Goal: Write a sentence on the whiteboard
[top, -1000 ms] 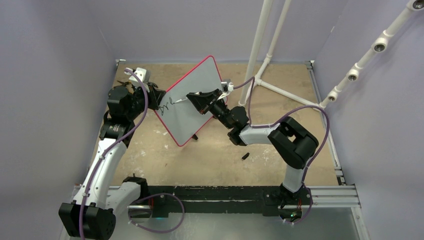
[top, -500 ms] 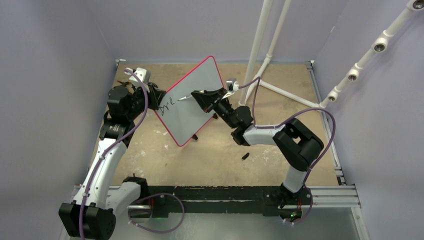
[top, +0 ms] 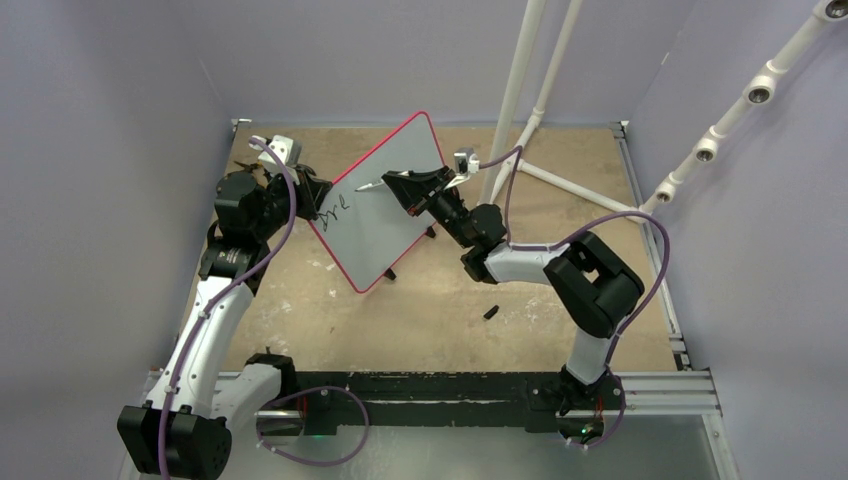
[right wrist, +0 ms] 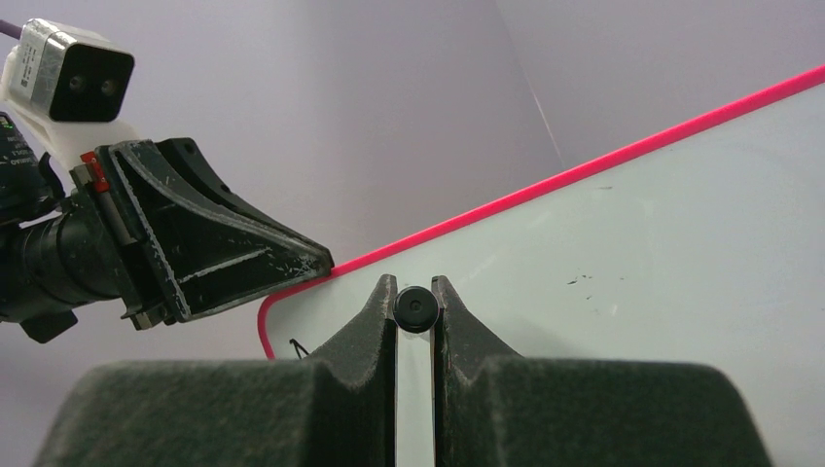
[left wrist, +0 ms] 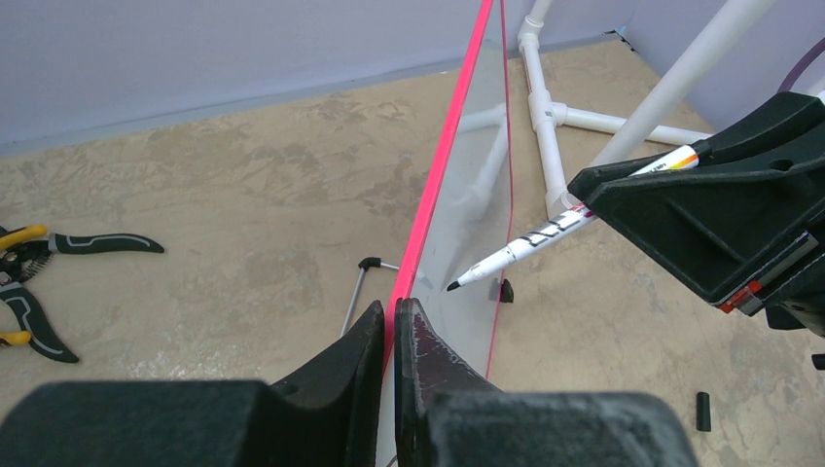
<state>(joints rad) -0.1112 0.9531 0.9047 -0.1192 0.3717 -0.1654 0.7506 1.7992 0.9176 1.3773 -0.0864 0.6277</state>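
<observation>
- Top external: the whiteboard (top: 385, 215) stands tilted on edge at the middle of the table (top: 420, 320), between the two arms. The left gripper (top: 308, 195) is clamped shut on its left rim. The right gripper (top: 395, 185) pinches a marker (top: 368, 186), tip aimed at the board's face. The sentence (top: 335, 208) is a few black cursive strokes, too small to read. A small black cap (top: 491, 312) lies on the table.
- Left wrist: the left gripper's fingers (left wrist: 365, 341) squeeze the board's pink rim (left wrist: 443, 165). The marker (left wrist: 530, 238) carries black print and an orange band, unreadable; whether its tip touches the board cannot be told. Pliers (left wrist: 29, 272) lie at far left.
- Right wrist: the right gripper (right wrist: 415, 336) is closed on the marker's round black end (right wrist: 415, 309), facing the whiteboard (right wrist: 632, 282).
</observation>
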